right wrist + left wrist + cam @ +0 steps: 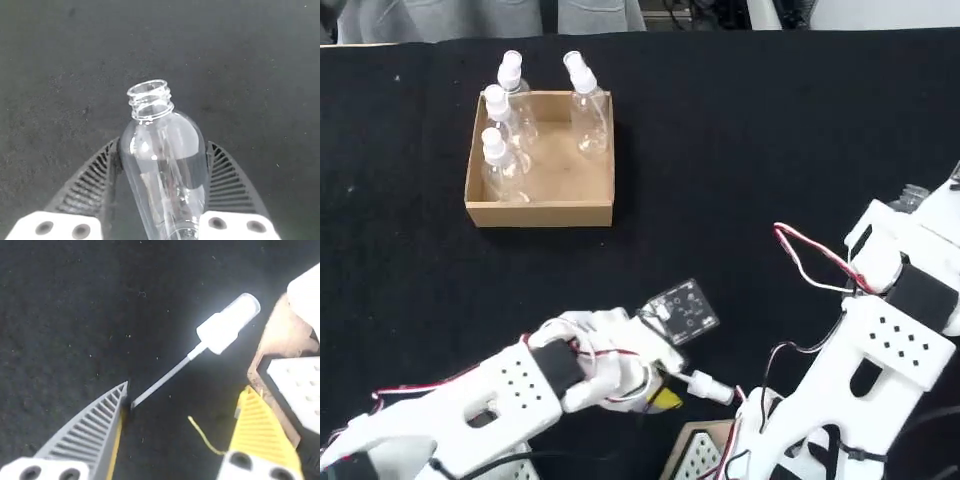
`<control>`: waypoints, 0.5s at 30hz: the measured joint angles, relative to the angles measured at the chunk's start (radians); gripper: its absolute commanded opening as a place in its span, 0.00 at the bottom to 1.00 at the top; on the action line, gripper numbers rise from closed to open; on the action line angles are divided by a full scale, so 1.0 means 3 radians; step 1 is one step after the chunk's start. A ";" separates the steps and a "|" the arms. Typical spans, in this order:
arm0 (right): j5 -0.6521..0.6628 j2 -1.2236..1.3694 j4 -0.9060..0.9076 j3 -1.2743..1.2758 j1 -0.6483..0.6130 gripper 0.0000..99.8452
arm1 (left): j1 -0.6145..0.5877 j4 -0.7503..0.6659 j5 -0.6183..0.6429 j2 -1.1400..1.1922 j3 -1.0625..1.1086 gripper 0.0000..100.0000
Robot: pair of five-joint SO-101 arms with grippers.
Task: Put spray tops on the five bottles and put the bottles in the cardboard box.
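Plainly, the spray top (222, 330) lies flat on the tabletop (75, 300) ahead of the left claw (186, 388). That claw is spread, with the dip tube slanting back to the grey finger's tip and the head farther out. The right claw (163, 145) pinches the uncapped bottle (150, 100), well apart from the cardboard box (540, 213).
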 measured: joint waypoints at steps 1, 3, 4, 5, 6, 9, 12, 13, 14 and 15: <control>0.0000 0.0000 0.0000 0.0000 0.0000 0.12 | 0.0000 -0.0010 0.0036 0.0066 -0.0051 0.32; 0.0000 0.0000 -0.0010 0.0000 0.0000 0.12 | 0.0000 -0.0020 0.0077 0.0215 -0.0174 0.32; 0.0000 0.0000 -0.0010 0.0000 0.0000 0.12 | 0.0000 -0.0020 0.0082 0.0292 -0.0235 0.32; 0.0000 0.0000 -0.0010 0.0000 0.0000 0.12 | 0.0000 -0.0020 0.0092 0.0373 -0.0312 0.32; 0.0000 0.0000 -0.0010 0.0000 0.0000 0.12 | 0.0005 -0.0020 0.0097 0.0465 -0.0378 0.32; 0.0000 0.0000 -0.0010 0.0000 0.0000 0.12 | 0.0005 -0.0020 0.0097 0.0736 -0.0563 0.32; 0.0000 0.0000 -0.0010 0.0000 0.0000 0.12 | 0.0031 -0.0020 0.0107 0.1002 -0.0742 0.32; 0.0000 0.0000 -0.0010 0.0000 0.0000 0.12 | 0.0036 -0.0020 0.0113 0.1089 -0.0793 0.32; 0.0000 0.0000 -0.0010 0.0000 0.0000 0.12 | 0.0041 -0.0020 0.0118 0.1171 -0.0839 0.32; 0.0000 0.0000 -0.0010 0.0000 0.0000 0.12 | 0.0041 -0.0020 0.0123 0.1248 -0.0880 0.32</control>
